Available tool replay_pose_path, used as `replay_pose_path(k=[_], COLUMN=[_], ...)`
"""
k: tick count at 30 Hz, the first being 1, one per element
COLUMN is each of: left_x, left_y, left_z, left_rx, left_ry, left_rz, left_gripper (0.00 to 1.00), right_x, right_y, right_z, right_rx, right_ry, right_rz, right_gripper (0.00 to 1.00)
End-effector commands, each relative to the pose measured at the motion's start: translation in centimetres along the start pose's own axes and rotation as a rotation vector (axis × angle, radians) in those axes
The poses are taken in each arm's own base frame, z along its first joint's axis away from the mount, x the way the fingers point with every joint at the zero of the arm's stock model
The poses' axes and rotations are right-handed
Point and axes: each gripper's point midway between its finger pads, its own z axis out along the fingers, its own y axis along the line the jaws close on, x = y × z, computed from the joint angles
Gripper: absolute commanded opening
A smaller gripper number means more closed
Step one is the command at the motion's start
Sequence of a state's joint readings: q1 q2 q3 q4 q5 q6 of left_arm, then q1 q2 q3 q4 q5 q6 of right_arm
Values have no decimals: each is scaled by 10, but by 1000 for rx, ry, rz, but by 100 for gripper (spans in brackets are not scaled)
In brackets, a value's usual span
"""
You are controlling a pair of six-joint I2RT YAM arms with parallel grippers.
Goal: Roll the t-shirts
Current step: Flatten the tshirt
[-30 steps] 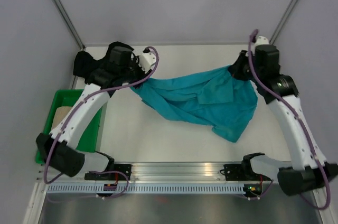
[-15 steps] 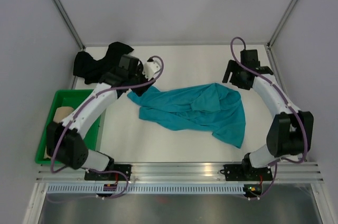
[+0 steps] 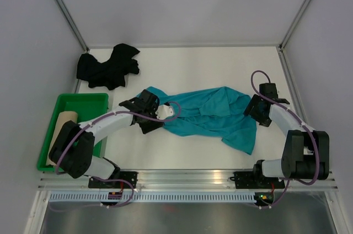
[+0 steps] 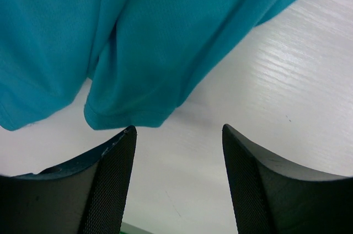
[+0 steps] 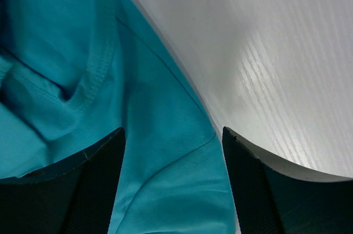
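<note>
T-shirts sit in three places on the white table (image 3: pixel 220 68). The teal t-shirt (image 3: pixel 212 115) lies crumpled and spread across the middle, its longest lobe trailing toward the near right. The black t-shirt (image 3: pixel 107 67) is bunched in a heap at the far left corner, well apart from the teal one. The tan t-shirt (image 3: pixel 65 121), rolled into a cylinder, lies inside the green tray (image 3: pixel 83 99) at the left edge.

The left gripper (image 4: pixel 176 134) is at the teal shirt's left end, low over the table. Its jaws stand wide apart and hold nothing: only bare table shows between the fingers (image 4: pixel 113 179), and a folded edge of teal fabric lies just beyond the tips.

The right gripper (image 5: pixel 174 134) is at the shirt's right edge, also spread wide and gripping nothing. Teal cloth with a stitched hem (image 5: pixel 99 68) lies beneath and between its fingers on the left side, while its right finger (image 5: pixel 259 190) is over bare white tabletop.
</note>
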State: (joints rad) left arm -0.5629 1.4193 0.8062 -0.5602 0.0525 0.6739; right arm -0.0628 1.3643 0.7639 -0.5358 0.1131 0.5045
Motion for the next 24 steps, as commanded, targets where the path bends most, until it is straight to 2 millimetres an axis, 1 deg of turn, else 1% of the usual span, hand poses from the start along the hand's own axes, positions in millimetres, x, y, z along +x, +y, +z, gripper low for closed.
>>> replay_pose_path(k=[1,2,3,4,5,7,8,9,10,11,12,13,14,15,16,17,18,19,20,21,22,23,24], left_x=[-10,-9,-7,-8,-9,-8,-10,-9,-9,-11,-12,-13,-14,-17,-18,-18,-23,-29,-30,-40,-42,-52,-56], left_y=[17,18,19,19,27,30,35,37,38,39,38,38,37,40,42,47,53,61,68,78,84,92,96], left_z=[14,20,24,27,29,35,36,40,42,43,45,45,46,44,42,38,32,19,9,-6,-26,-45,-58], left_rx=[-71,-74,-81,-83,-118,-131,-155,-161,-168,-170,-163,-158,-152,-161,-172,-198,-221,-258,-281,-313,-341,-367,-385], left_ry=[-34,-29,-25,-27,-24,-8,-14,-10,-8,-18,-19,-22,-25,-32,-33,-30,-42,-74,-88,-125,-151,-192,-213], left_rz=[66,67,67,66,62,50,46,43,44,44,44,45,41,39,31,18,8,-5,-33,-47,-63,-66,-66], left_gripper=[69,69,69,69,69,68,68,67,66,63,47,37,26,3,2,2,2,2,2,2,2,2,2], right_x=[3,3,11,13,14,23,26,28,28,29,29,29,27,25,23,14,11,5,-9,-15,-19,-39,-48], right_y=[-6,-7,-10,-10,-10,-9,-9,-10,-10,-10,-10,-8,-3,0,3,9,17,21,29,34,36,43,46], right_z=[11,15,20,24,27,34,37,39,39,39,40,39,36,34,30,22,15,8,-8,-19,-30,-54,-67], right_rx=[19,18,24,23,23,15,16,15,13,7,3,-6,-33,-51,-67,-99,-138,-161,-194,-221,-230,-269,-286], right_ry=[-35,-39,-16,-8,-2,40,48,53,51,48,49,48,46,45,42,14,12,-3,-43,-61,-71,-145,-177], right_rz=[74,88,90,95,95,86,84,81,78,66,62,53,49,40,38,39,34,35,34,32,31,31,32], right_gripper=[77,77,77,77,76,72,70,62,56,50,34,25,9,2,0,0,0,0,0,0,0,0,0])
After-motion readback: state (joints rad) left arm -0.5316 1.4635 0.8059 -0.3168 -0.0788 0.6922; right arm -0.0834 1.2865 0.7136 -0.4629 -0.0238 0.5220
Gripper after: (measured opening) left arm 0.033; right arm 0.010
